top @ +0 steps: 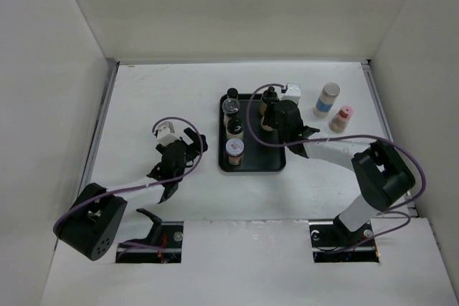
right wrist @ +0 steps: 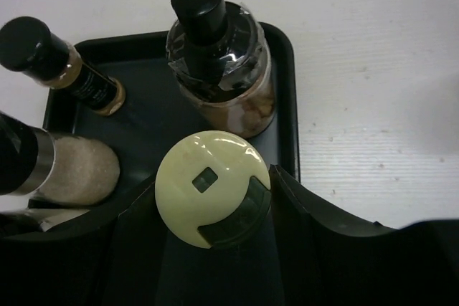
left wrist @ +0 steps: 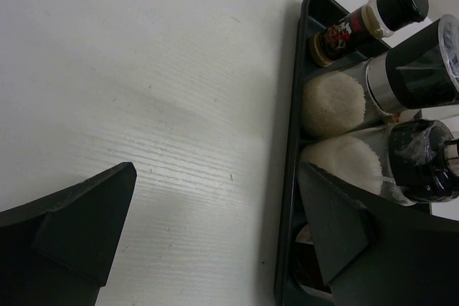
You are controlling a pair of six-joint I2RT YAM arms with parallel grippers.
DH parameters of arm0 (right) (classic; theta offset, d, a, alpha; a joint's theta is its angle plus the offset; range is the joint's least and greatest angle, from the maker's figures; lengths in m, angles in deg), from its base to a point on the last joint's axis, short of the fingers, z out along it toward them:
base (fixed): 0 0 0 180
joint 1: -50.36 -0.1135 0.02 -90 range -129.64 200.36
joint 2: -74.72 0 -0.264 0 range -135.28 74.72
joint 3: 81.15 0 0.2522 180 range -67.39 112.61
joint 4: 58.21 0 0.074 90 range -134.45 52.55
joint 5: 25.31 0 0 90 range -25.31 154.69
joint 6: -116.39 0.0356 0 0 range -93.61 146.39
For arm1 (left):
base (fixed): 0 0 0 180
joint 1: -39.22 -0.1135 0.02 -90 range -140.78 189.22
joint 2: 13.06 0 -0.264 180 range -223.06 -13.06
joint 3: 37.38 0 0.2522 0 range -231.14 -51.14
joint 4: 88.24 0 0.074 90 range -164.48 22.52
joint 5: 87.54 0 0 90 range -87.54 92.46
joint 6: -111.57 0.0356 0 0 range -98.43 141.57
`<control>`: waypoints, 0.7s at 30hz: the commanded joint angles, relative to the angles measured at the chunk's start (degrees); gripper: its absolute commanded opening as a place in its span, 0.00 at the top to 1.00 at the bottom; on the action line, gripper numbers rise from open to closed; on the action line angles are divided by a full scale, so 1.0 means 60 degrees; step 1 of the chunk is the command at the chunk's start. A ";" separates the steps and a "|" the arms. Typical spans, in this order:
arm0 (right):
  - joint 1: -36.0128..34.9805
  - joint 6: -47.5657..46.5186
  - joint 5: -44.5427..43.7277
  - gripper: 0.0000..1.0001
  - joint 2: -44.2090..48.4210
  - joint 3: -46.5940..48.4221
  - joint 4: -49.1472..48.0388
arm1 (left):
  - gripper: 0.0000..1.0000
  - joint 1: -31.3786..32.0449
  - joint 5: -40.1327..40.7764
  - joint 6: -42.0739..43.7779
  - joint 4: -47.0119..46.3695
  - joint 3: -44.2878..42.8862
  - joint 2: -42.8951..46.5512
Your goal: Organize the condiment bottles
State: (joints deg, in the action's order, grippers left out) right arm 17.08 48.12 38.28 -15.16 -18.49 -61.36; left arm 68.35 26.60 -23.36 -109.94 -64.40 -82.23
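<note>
A black tray [top: 252, 165] holds several condiment bottles: a left column of black- and silver-capped shakers [top: 234, 128] and a black-capped brown jar [top: 270, 96] at the back right. My right gripper [top: 274, 121] is over the tray, shut on a yellow-capped bottle [right wrist: 208, 184], with one finger on each side of it. Just beyond it stand the brown jar [right wrist: 215, 55], a small black-capped bottle [right wrist: 64, 62] and a salt shaker [right wrist: 72, 170]. My left gripper [top: 195, 145] is open and empty over bare table [left wrist: 215, 177], just left of the tray's rim [left wrist: 290, 141].
Two bottles stand on the table right of the tray: one with a white cap [top: 327, 98] and a blue band low on its body and one with a pink cap [top: 342, 118]. White walls enclose the table on three sides. The left wrist view shows shakers of white granules [left wrist: 337, 105] along the tray's edge.
</note>
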 commanded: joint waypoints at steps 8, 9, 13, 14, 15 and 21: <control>-0.0042 0.0025 -0.0139 0.25 -0.0796 0.0419 -0.0816 | 0.00 -0.0130 -0.0083 0.0076 -0.0579 -0.0178 0.0131; -0.0042 -0.0033 -0.0139 0.18 -0.0621 0.0361 -0.0815 | 0.00 -0.0130 -0.0040 0.0076 -0.0579 -0.0193 0.0088; 0.0045 0.0069 0.0372 0.02 0.0607 -0.0006 -0.0684 | 0.00 -0.0130 -0.0171 0.0076 -0.0535 -0.0223 0.0057; 0.0147 0.0083 0.0418 0.00 0.1017 -0.0079 -0.0538 | 0.00 -0.0130 -0.0098 0.0076 -0.0564 -0.0164 0.0130; 0.0294 0.0083 0.0389 0.00 0.1485 -0.0196 -0.0377 | 0.00 -0.0130 -0.0083 0.0061 -0.0579 -0.0149 0.0160; 0.2078 0.0711 -0.1250 0.00 0.3363 -0.1119 -0.0025 | 0.00 -0.0101 -0.0215 0.0032 -0.0578 -0.0179 0.0028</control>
State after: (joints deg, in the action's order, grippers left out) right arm 24.58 49.43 37.10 2.59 -22.97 -61.78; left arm 68.00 25.95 -23.38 -110.29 -64.40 -82.25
